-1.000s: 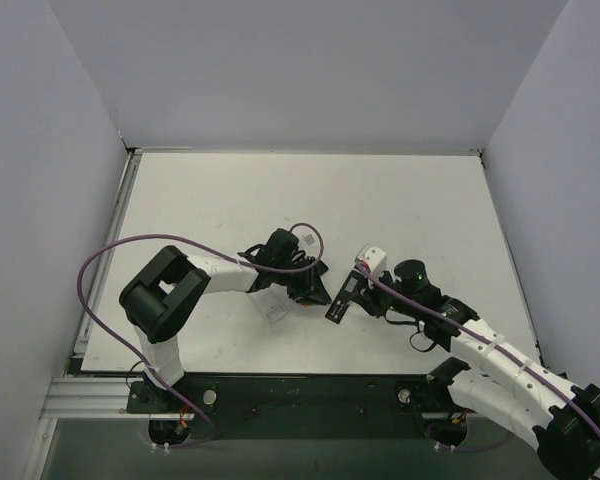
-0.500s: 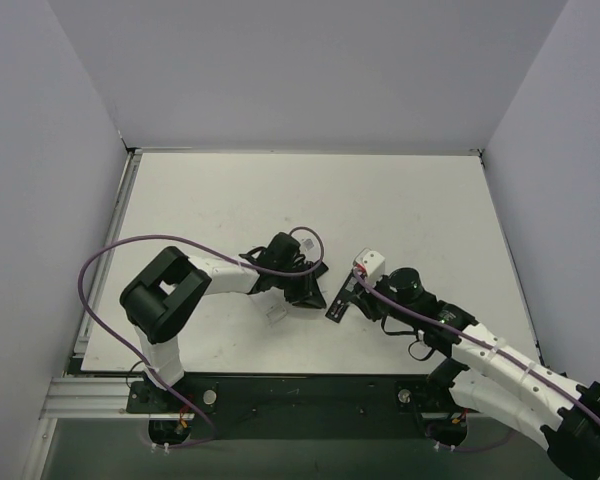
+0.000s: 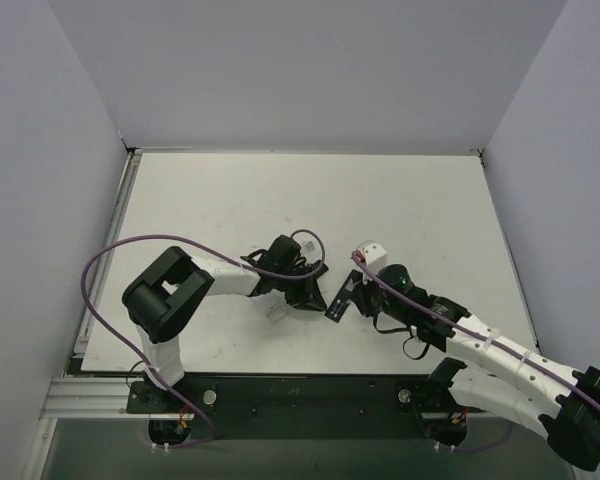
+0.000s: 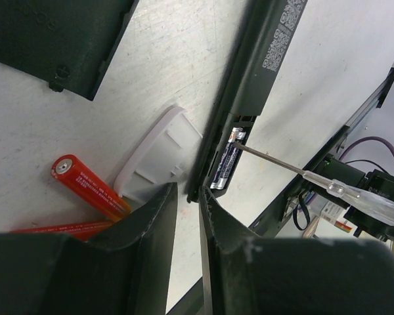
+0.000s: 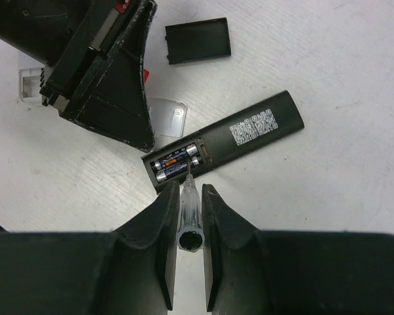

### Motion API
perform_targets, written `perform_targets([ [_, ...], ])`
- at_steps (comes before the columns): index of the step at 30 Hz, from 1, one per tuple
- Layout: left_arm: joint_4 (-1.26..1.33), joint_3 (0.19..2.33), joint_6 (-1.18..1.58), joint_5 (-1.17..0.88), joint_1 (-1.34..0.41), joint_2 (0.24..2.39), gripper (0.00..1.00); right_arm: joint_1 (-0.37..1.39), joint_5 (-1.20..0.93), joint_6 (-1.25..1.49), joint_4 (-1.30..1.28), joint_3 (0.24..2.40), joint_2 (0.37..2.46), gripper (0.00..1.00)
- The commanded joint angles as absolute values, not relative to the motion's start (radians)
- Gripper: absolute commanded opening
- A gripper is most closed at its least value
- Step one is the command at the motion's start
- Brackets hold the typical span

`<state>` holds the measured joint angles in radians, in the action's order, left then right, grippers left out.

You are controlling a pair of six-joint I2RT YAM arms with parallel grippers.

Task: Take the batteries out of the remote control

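Slim black rectangular remote control (image 5: pixel 230 141), lying back-up on the white table (image 5: pixel 328 65) between the 2 arms, its battery bay open. Its back carries 2 white square QR-code labels (image 5: pixel 253 126); no lettering can be read. 2 dark cylindrical batteries (image 5: pixel 176 161) with orange bands sit side by side in the bay, their print too small to read.

The right gripper (image 5: pixel 189 197) pinches a clear-handled screwdriver (image 5: pixel 189 213), whose metal tip meets the end of 1 battery. The left gripper (image 4: pixel 187 190), just beside the bay end, has its fingers drawn almost together, with nothing seen in the slit.

Near it, 2 reddish-orange cylinders (image 4: pixel 88 187) with metallic ends lie against a white ribbed plastic piece (image 4: pixel 159 156). A small black squarish cover (image 5: pixel 198 41) lies apart.

Against 1.0 s before, the remote control lies in the same spot and the right wrist has turned slightly.
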<state>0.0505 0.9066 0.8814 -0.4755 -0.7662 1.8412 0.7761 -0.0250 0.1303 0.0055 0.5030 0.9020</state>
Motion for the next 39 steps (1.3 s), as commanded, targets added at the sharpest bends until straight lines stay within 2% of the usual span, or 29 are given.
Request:
perform_targets([
  [1,0.107,0.899,0.861,-0.489,-0.772,1.861,0.30,0.791,0.061,0.282,-0.008,0.445,0.845,0.00],
  [11,0.156,0.864,0.870,-0.508,-0.770,1.881,0.25,0.865,0.215,0.449,0.063,0.286,0.733,0.00],
  [23,0.189,0.857,0.893,-0.520,-0.772,1.901,0.07,0.897,0.275,0.557,0.091,0.173,0.594,0.00],
  [30,0.187,0.857,0.894,-0.517,-0.772,1.899,0.06,0.905,0.288,0.609,0.109,0.124,0.500,0.00],
  [39,0.183,0.857,0.902,-0.512,-0.772,1.898,0.06,0.904,0.298,0.618,0.109,0.106,0.480,0.00],
])
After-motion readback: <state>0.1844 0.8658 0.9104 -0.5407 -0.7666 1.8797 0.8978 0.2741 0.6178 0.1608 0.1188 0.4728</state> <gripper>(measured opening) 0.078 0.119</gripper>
